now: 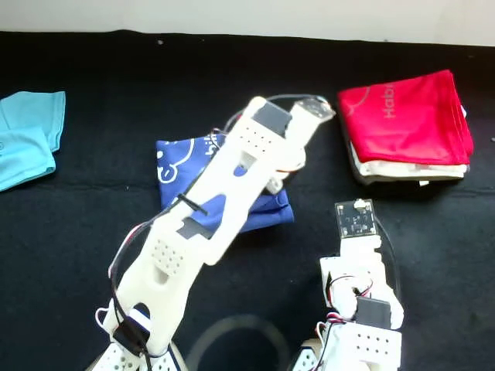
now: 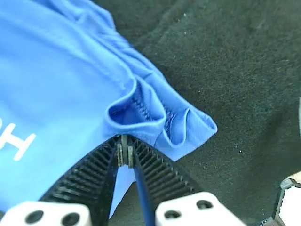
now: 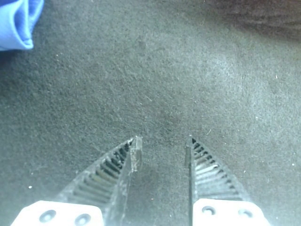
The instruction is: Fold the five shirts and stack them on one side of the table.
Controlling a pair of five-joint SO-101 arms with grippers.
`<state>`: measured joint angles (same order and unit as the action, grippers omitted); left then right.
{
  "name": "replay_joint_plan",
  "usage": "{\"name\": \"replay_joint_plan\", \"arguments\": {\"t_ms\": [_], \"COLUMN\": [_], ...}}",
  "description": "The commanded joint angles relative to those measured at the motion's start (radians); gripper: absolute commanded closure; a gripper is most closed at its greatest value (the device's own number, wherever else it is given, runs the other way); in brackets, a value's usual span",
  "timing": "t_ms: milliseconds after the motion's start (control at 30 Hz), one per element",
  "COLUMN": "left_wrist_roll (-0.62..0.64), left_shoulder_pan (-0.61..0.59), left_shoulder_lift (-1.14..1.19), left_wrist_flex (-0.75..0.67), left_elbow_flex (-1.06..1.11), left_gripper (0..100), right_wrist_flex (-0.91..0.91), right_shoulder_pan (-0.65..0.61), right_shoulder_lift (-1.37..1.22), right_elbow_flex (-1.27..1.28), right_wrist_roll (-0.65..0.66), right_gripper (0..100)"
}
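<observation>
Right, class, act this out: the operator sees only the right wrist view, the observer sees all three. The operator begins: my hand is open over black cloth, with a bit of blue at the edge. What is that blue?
Observer: A blue shirt. The left hand is shut on its edge.
Operator: Is anything stacked?
Observer: Yes. A folded red shirt lies on a white shirt at the table's far right.
Operator: Any other shirts?
Observer: A light blue shirt lies at the table's left edge.
</observation>
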<state>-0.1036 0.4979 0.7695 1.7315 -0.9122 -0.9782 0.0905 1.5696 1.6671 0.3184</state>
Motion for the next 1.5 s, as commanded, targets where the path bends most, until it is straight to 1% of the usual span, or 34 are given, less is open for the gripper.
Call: {"name": "replay_joint_plan", "arguments": {"t_ms": [0,100,267,433,633,767,867,1033,1300,1467], "left_wrist_roll": [0.006,0.006,0.006,0.052,0.057,0.095,0.098,0.098,0.097,0.097], "left_shoulder_pan": [-0.015,-0.05,-0.073,-0.025,0.073,0.108,0.128,0.147,0.139,0.085], "left_shoulder_lift": [-0.124,-0.143,-0.048,0.018,0.042,0.012,-0.004,-0.042,-0.249,-0.288], "left_wrist_flex": [0.023,0.02,0.021,0.023,0.023,0.025,0.031,0.031,0.029,0.023], "left_elbow_flex": [-0.001,-0.001,-0.001,-0.001,-0.001,-0.001,0.004,0.097,0.223,0.311], "left_gripper": [99,99,99,99,99,99,99,99,99,99], "right_wrist_flex": [-0.002,-0.002,-0.002,-0.002,-0.002,-0.002,-0.002,-0.002,-0.002,-0.002], "right_shoulder_pan": [0.01,0.01,0.01,0.01,0.01,0.01,0.01,0.012,0.012,0.012], "right_shoulder_lift": [0.01,0.01,0.01,0.01,0.01,0.01,0.01,0.01,0.01,0.01], "right_elbow_flex": [0.074,0.074,0.074,0.074,0.073,0.073,0.073,0.073,0.073,0.073], "right_wrist_roll": [-0.006,-0.006,-0.006,-0.006,-0.006,-0.006,-0.008,-0.008,-0.008,-0.008], "right_gripper": [83.4,83.4,83.4,83.4,83.4,83.4,83.4,83.4,83.4,83.4]}}
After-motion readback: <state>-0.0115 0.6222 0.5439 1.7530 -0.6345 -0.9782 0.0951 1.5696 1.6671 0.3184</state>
